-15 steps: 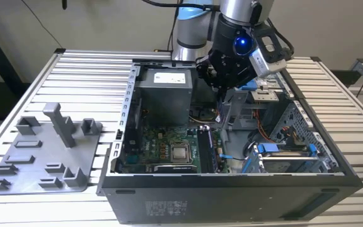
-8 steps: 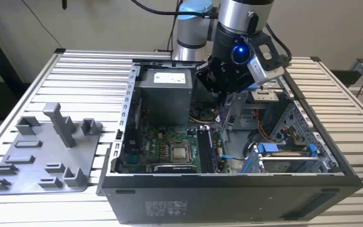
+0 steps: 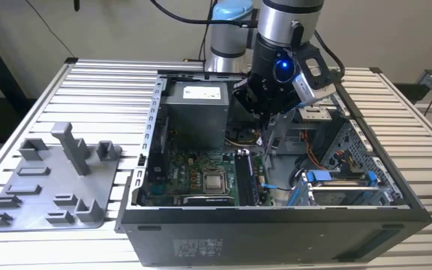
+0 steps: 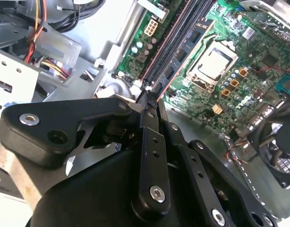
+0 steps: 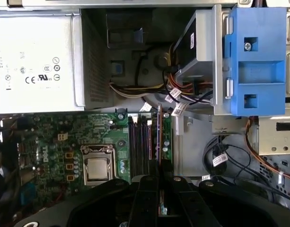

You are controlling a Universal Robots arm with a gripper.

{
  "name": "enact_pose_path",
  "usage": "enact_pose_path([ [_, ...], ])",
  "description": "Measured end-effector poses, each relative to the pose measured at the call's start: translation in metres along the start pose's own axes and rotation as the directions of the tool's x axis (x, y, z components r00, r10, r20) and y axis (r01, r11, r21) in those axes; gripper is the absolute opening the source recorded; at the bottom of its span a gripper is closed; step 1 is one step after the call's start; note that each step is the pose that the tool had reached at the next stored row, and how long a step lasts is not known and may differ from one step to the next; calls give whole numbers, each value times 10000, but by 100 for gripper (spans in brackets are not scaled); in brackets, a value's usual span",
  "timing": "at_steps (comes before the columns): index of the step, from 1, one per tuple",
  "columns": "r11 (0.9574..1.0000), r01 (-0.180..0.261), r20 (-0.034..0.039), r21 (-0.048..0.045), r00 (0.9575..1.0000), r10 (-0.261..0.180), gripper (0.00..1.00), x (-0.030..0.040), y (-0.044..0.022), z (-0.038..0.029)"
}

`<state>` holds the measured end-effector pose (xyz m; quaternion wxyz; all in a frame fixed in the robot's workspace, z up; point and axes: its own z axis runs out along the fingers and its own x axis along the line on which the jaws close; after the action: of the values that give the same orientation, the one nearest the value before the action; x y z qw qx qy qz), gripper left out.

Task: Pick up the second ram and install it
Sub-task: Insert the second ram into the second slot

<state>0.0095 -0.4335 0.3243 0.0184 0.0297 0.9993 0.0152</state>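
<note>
My gripper (image 3: 265, 117) hangs inside the open computer case (image 3: 276, 225), over the motherboard's memory slots (image 3: 246, 177). Its fingers are shut on the second ram (image 5: 159, 137), a thin dark stick seen edge-on. The stick runs out from the fingertips, parallel to the memory slots (image 5: 140, 142) and in line with the outermost one. I cannot tell whether it touches the slot. In the second wrist view the gripper (image 4: 149, 100) pinches the stick around its middle. The gripper (image 5: 160, 176) hides the stick's near part.
The processor socket (image 5: 97, 168) lies beside the slots, with the grey power supply (image 5: 36, 56) beyond. A blue drive bracket (image 5: 256, 61) and bundled cables (image 5: 178, 101) crowd the other side. A light grey holder tray (image 3: 51, 185) sits on the table at the exterior view's left.
</note>
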Motion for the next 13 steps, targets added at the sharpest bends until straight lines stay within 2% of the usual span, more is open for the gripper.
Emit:
enact_pose_path([
  [5,10000,-5,-95,5,10000,5,14,3,-4,60],
  [13,10000,-4,-98,6,10000,4,14,5,-8,132],
])
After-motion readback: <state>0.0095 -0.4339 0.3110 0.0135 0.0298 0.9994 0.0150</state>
